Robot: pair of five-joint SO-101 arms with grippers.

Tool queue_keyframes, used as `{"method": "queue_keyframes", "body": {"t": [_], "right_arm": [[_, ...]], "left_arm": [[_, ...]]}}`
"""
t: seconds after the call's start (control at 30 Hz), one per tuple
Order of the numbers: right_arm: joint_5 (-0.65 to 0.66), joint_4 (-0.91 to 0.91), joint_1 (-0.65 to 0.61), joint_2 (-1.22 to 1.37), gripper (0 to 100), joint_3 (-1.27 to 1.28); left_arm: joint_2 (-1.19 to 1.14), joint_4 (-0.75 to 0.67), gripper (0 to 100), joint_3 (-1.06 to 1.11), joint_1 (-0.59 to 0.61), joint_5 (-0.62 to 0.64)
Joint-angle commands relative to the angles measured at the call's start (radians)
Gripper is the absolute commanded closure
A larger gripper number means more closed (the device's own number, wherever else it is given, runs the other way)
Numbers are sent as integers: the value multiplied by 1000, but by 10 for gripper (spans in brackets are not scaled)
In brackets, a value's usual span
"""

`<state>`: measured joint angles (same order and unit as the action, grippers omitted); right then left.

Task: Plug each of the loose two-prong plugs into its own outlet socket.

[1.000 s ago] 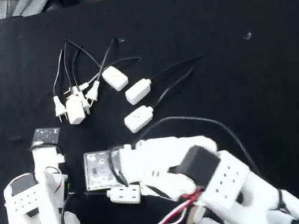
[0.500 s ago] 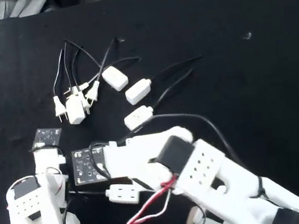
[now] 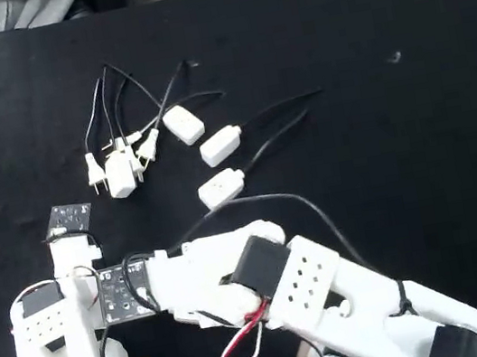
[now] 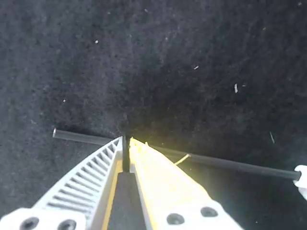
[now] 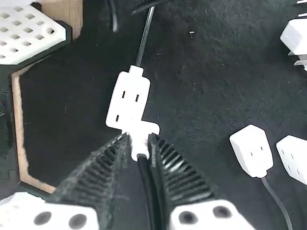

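White socket block [image 5: 127,100] lies flat on the black desk [image 5: 216,86], with a white two-prong plug [image 5: 144,128] at the end that faces the right gripper [image 5: 138,140]. How deep the prongs sit, if they are in the socket at all, cannot be told. That gripper's jaws are closed on the plug, and its black cord [image 5: 147,184] runs back between them. The left gripper [image 4: 125,142] has its jaws pinched together at the tips on a thin black cable [image 4: 230,164]. Farther up the desk in the high view, three more socket blocks [image 3: 221,145] lie separately, each on its own cord. Just beside them sits a bunch of loose plugs [image 3: 119,173], about four, overlapping.
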<state>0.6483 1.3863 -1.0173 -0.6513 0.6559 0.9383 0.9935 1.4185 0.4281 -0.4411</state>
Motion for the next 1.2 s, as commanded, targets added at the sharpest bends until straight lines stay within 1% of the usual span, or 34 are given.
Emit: {"method": "queue_keyframes", "body": {"t": [0.0,0.1,0.33,0.53,1.17], "right_arm": [[-12,17,-12,1,988,-25],[-29,11,-15,2,988,-13],[-89,-107,-17,1,988,124],[-138,-110,-17,-1,988,134],[-172,-146,-17,1,988,186]], "left_arm": [[-12,-31,968,16,-10,6],[-12,-31,968,16,-12,6],[-12,-31,969,16,-10,6],[-12,-31,970,16,-10,6],[-12,-31,970,16,-8,6]]}}
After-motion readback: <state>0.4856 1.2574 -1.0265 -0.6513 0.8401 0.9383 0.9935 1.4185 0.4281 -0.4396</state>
